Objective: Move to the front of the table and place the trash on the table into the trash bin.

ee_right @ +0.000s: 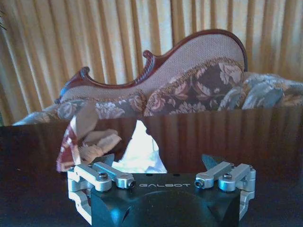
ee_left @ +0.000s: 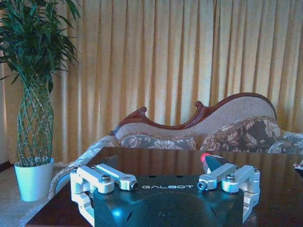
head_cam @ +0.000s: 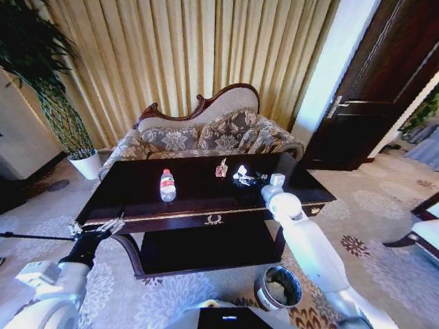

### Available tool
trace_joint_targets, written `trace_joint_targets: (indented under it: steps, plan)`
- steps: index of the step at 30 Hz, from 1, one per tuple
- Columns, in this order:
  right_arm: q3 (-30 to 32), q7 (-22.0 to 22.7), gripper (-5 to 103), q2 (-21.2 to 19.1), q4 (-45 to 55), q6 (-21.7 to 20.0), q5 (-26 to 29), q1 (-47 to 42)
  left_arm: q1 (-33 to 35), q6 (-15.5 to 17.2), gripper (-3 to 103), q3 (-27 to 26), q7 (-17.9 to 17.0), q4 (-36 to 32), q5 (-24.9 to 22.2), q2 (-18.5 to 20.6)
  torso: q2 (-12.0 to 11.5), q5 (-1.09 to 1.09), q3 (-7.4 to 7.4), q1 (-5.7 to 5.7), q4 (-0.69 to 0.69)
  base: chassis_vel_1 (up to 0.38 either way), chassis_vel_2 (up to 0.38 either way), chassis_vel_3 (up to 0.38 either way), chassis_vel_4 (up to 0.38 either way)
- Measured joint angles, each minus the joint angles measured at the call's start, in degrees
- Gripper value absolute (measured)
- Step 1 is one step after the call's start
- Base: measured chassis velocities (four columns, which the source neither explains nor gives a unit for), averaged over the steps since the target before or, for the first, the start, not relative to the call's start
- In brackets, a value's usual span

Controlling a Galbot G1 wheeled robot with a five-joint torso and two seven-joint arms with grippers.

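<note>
**Right pincer over the paper, left pincer at the counter's corner**

From the head camera, the right pincer [head_cam: 245, 177] reached over the dark counter [head_cam: 199, 199], its fingers spread wide around the white crumpled paper [head_cam: 241, 173]. The reddish wrapper [head_cam: 221, 168] lay just beside it, the bottle [head_cam: 167, 185] farther off toward the left pincer [head_cam: 96, 227], which hovered wide open at the counter's front corner. The trash bin [head_cam: 278, 287] stood on the carpet below the right arm.

In the left wrist view, the left pincer [ee_left: 165, 184] sat open, the bottle's red cap [ee_left: 205, 157] just beyond one finger.

In the right wrist view, the right pincer [ee_right: 161, 176] stood open with the paper [ee_right: 140, 153] between its fingers and the wrapper [ee_right: 75, 142] to one side.
</note>
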Motion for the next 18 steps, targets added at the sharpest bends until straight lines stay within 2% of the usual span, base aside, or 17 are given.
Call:
trace_joint_targets:
  steps: [12,13,14,18]
  plan:
    - [-1.21,0.30,101,1.58,-3.56,0.12,-0.12,2.09,-0.36,-0.12,100,0.13,0.00,0.00,-0.09,-0.34,0.00,0.00,0.00,0.00,0.00,0.000,0.000,0.000,0.000]
    - [-1.32,0.36,97,1.68,-3.62,0.16,-0.11,2.17,-0.36,-0.14,100,0.07,0.00,0.00,-0.11,-0.34,0.00,0.00,0.00,0.00,0.00,0.000,0.000,0.000,0.000]
    - [-1.32,0.36,97,1.68,-3.62,0.16,-0.11,2.17,-0.36,-0.14,100,0.07,0.00,0.00,-0.11,-0.34,0.00,0.00,0.00,0.00,0.00,0.000,0.000,0.000,0.000]
    - [-1.80,0.49,76,1.83,-3.62,0.33,-0.09,2.14,-0.31,-0.32,100,-0.07,0.00,0.00,-0.16,-0.48,0.00,0.00,-0.01,0.00,0.00,0.000,0.000,0.000,0.000]
